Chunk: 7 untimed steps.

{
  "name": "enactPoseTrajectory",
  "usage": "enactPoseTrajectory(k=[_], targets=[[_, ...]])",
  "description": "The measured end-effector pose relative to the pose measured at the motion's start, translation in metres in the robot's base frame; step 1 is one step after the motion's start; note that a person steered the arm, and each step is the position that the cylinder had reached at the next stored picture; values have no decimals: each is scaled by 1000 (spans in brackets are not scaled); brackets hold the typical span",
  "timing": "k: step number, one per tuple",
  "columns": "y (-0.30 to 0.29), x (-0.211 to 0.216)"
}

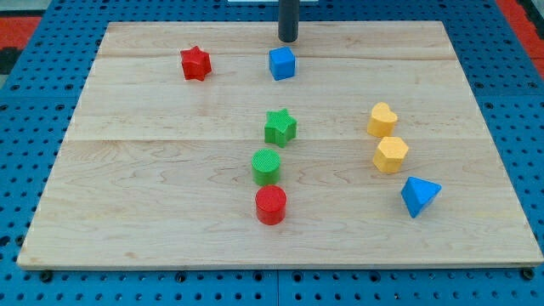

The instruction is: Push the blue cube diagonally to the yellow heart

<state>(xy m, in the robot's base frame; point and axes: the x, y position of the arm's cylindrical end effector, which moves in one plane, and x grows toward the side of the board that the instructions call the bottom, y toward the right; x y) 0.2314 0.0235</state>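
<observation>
My tip (288, 39) sits at the view's top, just above the blue cube (282, 63), slightly to its right, close but a thin gap seems to show; contact can't be confirmed. No gripper on this arm, just the dark rod, so nothing to spread or pinch.

Blue cube is on the wooden counter (153, 212), near its top edge, about mid-width. All places below are relative to the blue cube.

Red star (195, 63): to the view's left, same row, well apart.
Green star (280, 127): straight below, near.
Green cylinder (266, 166): further below, slightly left, just beneath the green star.
Red cylinder (271, 205): lowest in that column, just below the green cylinder, nearly touching.
Yellow heart (382, 119): down and to the view's right, diagonal from the cube, well apart.
Yellow hexagon block (390, 155): below-right, right under the heart, touching or almost.
Blue triangular block (419, 195): furthest down-right, near the hexagon, apart from it.

Path between cube and heart shows bare wood.
</observation>
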Motion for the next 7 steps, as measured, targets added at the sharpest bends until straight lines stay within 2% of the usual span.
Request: enactPoseTrajectory(k=[3, 5, 7], targets=[[-27, 20], [-20, 70], [-20, 28]])
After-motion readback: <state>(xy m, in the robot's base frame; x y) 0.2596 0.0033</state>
